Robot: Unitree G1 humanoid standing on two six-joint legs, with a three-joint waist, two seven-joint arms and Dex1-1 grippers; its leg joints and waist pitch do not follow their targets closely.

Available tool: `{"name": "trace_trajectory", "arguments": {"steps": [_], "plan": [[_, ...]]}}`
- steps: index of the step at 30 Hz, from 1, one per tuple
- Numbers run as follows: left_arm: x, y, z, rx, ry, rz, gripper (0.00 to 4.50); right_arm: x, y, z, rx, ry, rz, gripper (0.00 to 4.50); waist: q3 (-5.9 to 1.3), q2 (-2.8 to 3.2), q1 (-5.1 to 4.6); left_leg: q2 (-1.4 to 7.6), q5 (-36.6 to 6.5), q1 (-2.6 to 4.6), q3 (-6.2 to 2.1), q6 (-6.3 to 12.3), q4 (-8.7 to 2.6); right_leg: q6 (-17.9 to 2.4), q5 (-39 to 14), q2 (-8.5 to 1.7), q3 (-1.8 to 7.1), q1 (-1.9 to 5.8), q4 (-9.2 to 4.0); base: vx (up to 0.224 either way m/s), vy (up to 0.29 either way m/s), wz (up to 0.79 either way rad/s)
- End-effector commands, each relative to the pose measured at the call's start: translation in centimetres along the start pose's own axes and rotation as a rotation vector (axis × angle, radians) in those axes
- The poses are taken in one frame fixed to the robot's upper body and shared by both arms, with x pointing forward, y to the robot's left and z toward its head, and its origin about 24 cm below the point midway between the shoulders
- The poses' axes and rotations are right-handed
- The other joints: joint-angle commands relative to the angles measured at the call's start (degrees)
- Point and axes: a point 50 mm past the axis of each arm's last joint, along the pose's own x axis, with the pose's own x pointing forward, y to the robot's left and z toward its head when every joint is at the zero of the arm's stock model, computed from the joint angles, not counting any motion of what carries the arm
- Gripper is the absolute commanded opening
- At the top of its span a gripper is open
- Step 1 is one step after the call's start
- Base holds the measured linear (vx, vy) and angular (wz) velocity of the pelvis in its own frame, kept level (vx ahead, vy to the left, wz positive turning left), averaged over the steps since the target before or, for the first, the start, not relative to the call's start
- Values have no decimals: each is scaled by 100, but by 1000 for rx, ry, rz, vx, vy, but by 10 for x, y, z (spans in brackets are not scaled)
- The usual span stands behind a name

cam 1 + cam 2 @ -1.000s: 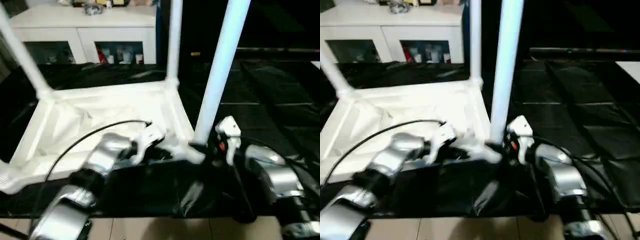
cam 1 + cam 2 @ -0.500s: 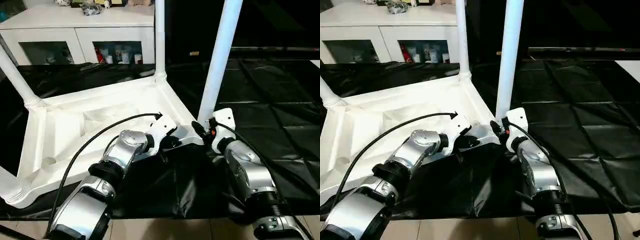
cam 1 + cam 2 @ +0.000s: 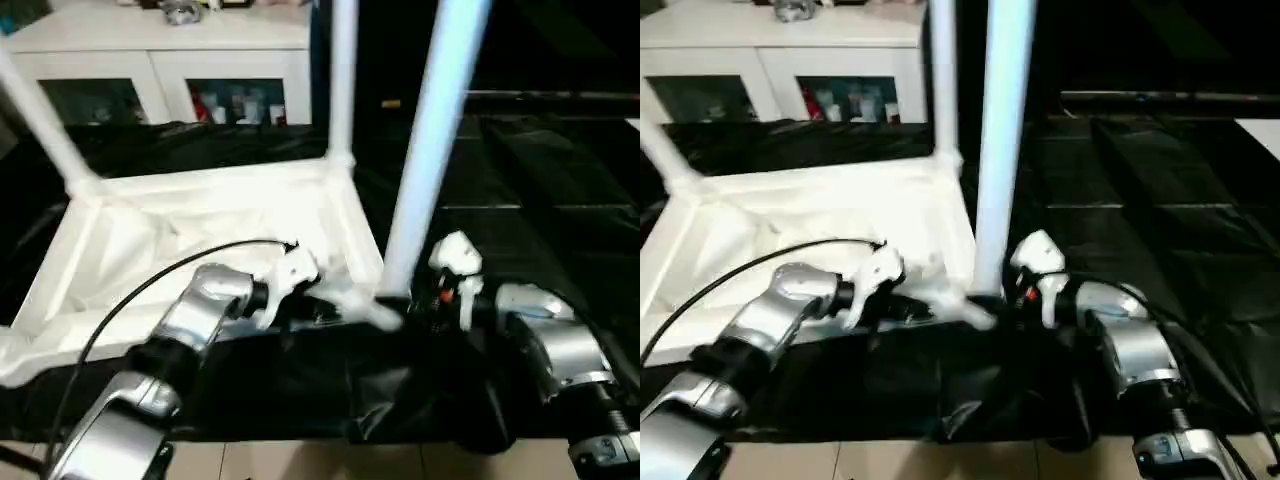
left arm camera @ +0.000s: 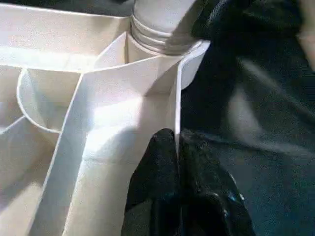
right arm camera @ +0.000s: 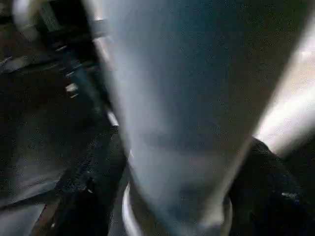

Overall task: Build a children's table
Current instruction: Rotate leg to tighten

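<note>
Right pincer (image 5: 172, 196), formerly narrower, straddles the white tapered tube leg (image 3: 425, 170) loosely, suggesting release; left pincer (image 4: 177, 162) pinches the white ribbed plastic tabletop's (image 3: 200, 225) rim at 6 o'clock.

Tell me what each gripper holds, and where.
Left gripper pinches the tabletop's side rim beside the near leg. Right gripper straddles that leg's base; grip unclear.

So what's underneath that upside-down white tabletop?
The tabletop lies ribbed side up on a black cloth draping the work table. The cloth shows all around it. What the cloth covers, and the tabletop's smooth face, cannot be seen.
</note>
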Motion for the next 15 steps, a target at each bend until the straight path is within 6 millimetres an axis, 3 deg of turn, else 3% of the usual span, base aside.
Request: {"name": "trace_trajectory", "arguments": {"steps": [1,7,15], "plan": [[7,-12,-1,-11,-2,-121,0,1,5,2,-2,4,73,301,-306,-63,11,291,-1294,83,-104,412,-330,-1489,-906,-327,234,204,-369,0,0,0],[1,-23,-7,-32,17,-192,0,0,11,-1,5,29,159,301,-294,-95,22,274,-1395,76,-106,274,-344,-1442,-1034,-342,244,212,-376,0,0,0],[1,-19,-6,-36,14,-107,0,3,14,-5,46,27,175,245,-294,-94,19,262,-1309,79,-104,277,-331,-1400,-1078,-331,243,207,-380,0,0,0]]}}
